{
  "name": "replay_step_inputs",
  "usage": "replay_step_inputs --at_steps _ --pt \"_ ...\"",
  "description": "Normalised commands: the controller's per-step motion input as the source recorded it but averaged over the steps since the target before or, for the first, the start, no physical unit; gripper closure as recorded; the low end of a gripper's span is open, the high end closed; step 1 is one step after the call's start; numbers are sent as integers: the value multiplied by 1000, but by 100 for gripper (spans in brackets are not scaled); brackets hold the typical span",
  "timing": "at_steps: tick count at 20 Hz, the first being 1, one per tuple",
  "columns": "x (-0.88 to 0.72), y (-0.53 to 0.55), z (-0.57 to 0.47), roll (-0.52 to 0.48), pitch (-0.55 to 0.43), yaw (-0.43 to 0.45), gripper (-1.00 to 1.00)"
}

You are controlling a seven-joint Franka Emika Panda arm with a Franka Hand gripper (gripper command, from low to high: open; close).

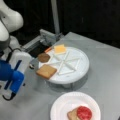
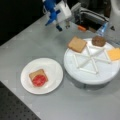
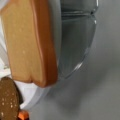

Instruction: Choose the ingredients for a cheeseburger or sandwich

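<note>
On the white round plate [image 1: 60, 105] [image 2: 53, 68] lies the sandwich stack: a brown toast square [image 1: 72, 115] [image 2: 35, 73] with a red tomato disc [image 1: 84, 112] [image 2: 39, 80] on top. The white divided tray [image 1: 77, 67] [image 2: 100, 72] holds more ingredient pieces: a toast square [image 1: 46, 71] [image 2: 77, 44] [image 3: 25, 42], a dark brown patty [image 1: 43, 57] [image 2: 98, 40] [image 3: 7, 100] and a yellow cheese square [image 1: 60, 48] [image 2: 113, 53]. My blue gripper [image 1: 13, 86] [image 2: 53, 25] hangs open and empty above the table, just beside the tray's toast. A grey finger of it shows in the wrist view.
A small orange piece [image 2: 81, 28] [image 3: 23, 115] lies on the table behind the tray near the patty. A metal frame and post [image 1: 51, 35] stand at the table's back edge. Grey table surface [image 2: 32, 42] stretches between the plate and the gripper.
</note>
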Motion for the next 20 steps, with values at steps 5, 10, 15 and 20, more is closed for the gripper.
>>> replay_step_inputs --at_steps 5,10,15,20 --pt "222 -36 -70 279 -76 199 -100" --pt "164 -125 -121 233 -62 206 -100" --pt "127 -78 -115 243 -66 187 -100" --pt "112 -51 -88 344 -76 140 -100"
